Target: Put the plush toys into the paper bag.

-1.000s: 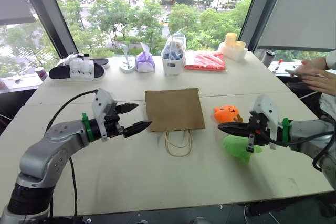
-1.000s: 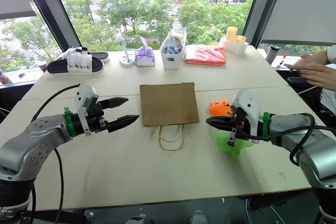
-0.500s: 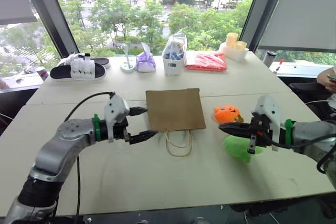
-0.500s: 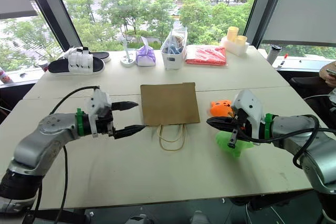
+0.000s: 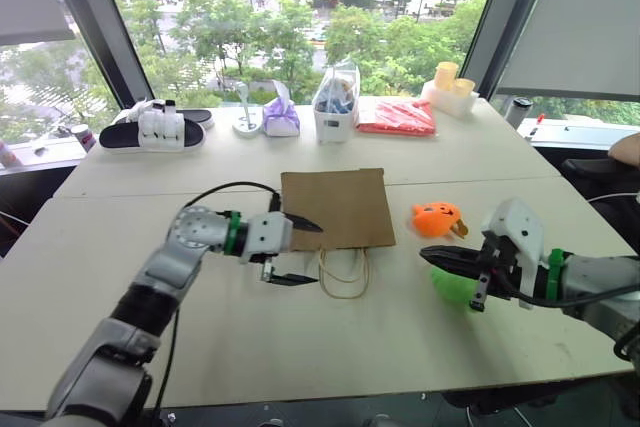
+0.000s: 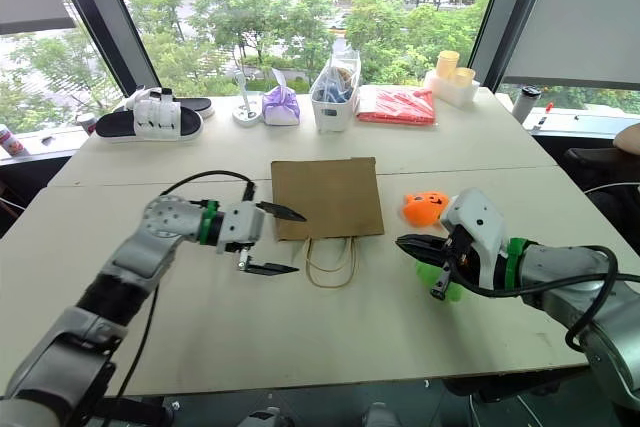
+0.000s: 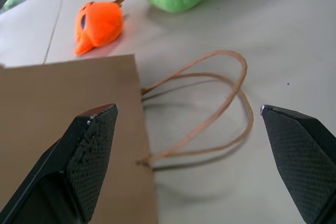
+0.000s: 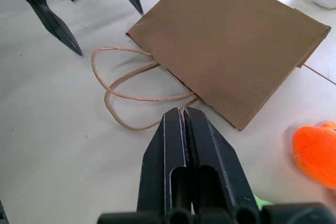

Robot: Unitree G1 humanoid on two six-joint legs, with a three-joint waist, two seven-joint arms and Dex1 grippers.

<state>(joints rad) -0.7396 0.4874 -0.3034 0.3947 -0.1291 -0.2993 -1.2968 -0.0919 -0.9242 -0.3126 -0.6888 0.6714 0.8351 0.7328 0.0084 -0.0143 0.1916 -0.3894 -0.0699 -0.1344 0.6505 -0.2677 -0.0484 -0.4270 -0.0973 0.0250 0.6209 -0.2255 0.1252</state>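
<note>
Two pale tables (image 5: 250, 347) by big windows (image 5: 250, 17); left gripper (image 5: 300, 250) wide apart, right gripper (image 5: 432, 255) closed, empty

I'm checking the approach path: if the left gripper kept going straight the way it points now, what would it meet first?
Most likely the paper bag: the open left gripper straddles the bag's mouth edge, with the cord handles just beyond. How high it hangs above them is unclear.
</note>
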